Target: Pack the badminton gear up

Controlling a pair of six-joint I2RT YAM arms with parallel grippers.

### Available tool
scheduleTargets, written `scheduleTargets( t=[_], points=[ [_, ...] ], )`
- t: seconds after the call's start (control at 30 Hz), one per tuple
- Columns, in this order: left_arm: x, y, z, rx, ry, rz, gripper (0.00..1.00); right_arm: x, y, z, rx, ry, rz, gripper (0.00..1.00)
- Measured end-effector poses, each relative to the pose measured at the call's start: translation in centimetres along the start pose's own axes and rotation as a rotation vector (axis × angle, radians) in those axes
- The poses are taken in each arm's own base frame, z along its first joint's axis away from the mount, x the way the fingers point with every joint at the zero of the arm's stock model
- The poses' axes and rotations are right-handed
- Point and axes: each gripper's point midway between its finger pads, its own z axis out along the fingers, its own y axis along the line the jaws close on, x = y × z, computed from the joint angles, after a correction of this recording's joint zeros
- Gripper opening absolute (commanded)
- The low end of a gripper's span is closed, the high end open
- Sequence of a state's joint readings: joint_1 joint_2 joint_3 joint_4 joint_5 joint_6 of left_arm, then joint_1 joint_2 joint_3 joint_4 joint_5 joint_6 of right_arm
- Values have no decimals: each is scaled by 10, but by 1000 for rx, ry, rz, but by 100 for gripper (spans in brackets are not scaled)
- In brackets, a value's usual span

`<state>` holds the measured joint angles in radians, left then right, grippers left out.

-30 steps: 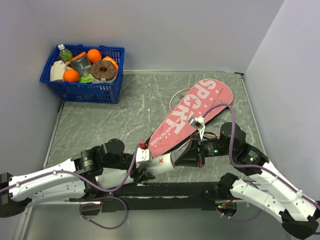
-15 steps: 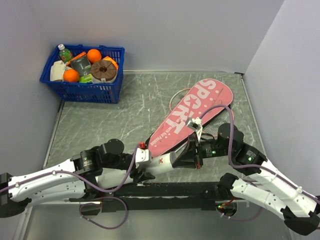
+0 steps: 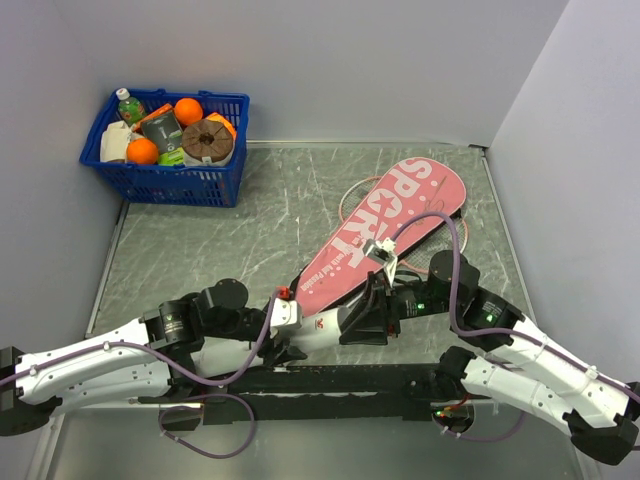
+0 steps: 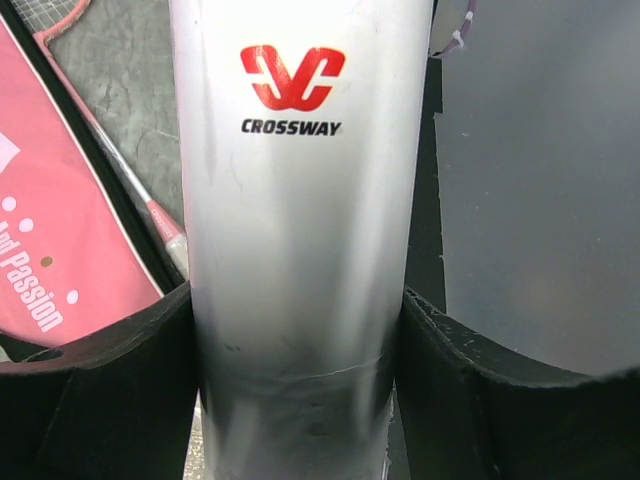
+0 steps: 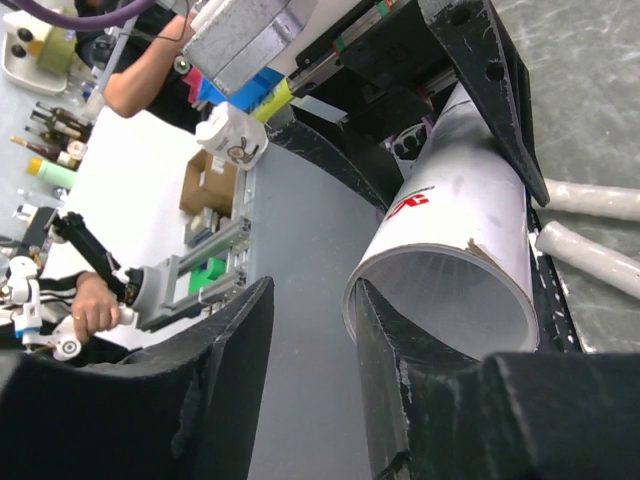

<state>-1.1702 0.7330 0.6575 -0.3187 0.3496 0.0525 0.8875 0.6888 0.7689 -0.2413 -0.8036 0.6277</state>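
Note:
My left gripper (image 3: 298, 328) is shut on the white tube (image 3: 325, 324), which carries a red "CROSSWAY" logo (image 4: 292, 80) and is held up above the table near its front edge. My right gripper (image 3: 362, 318) is open at the tube's open end (image 5: 450, 290); one finger (image 5: 400, 400) stands at the rim, seemingly just inside the mouth. The pink "SPORT" bag (image 3: 390, 230) lies diagonally behind. A racket hoop (image 3: 350, 200) sticks out from under it. Two whitish racket handles (image 5: 590, 200) lie beside the tube. No shuttlecocks are in view.
A blue basket of groceries (image 3: 165, 165) stands at the back left corner. Walls close in at the left, back and right. The black rail (image 3: 330, 385) with both arm bases runs along the front edge.
My right gripper has moved left, up to the tube's open end. My left gripper holds the tube in nearly the same place.

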Motion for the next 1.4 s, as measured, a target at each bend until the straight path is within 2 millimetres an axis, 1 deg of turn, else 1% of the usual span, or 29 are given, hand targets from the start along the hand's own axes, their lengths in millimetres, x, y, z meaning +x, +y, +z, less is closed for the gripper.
scheduleTargets(
  t=[0.07,0.3,0.43,0.6,0.77,0.9,1.0,1.13,1.23,1.33,1.4],
  points=[
    [1,0,0,-1,3,2,1,0,0,1,-6,-4,6,52],
    [0,1,-3,-12,-3,5,1,-10,-2,5,0,-51,3,53],
    [0,5,-4,-33,-7,5,1,-21,-10,6,48,-107,0,53],
    [1,8,-4,-47,-10,6,1,-30,-27,2,134,-196,-5,53],
    [-1,8,-4,-51,-17,1,1,-30,-41,-4,189,-246,3,53],
    [-2,8,-3,-51,-24,-2,1,-23,-49,-11,215,-287,10,53],
    [-5,8,-3,-52,-36,0,1,-20,-49,-18,225,-313,5,51],
    [-10,7,-3,-46,-53,7,1,-23,-46,-25,234,-348,-7,48],
    [-10,7,-2,-48,-54,7,1,-21,-48,-25,240,-340,3,47],
    [-10,11,-3,-66,-53,5,1,-16,-51,-21,239,-308,18,44],
    [-5,13,-3,-83,-34,-4,1,-13,-56,-16,242,-280,34,41]
  ],
)
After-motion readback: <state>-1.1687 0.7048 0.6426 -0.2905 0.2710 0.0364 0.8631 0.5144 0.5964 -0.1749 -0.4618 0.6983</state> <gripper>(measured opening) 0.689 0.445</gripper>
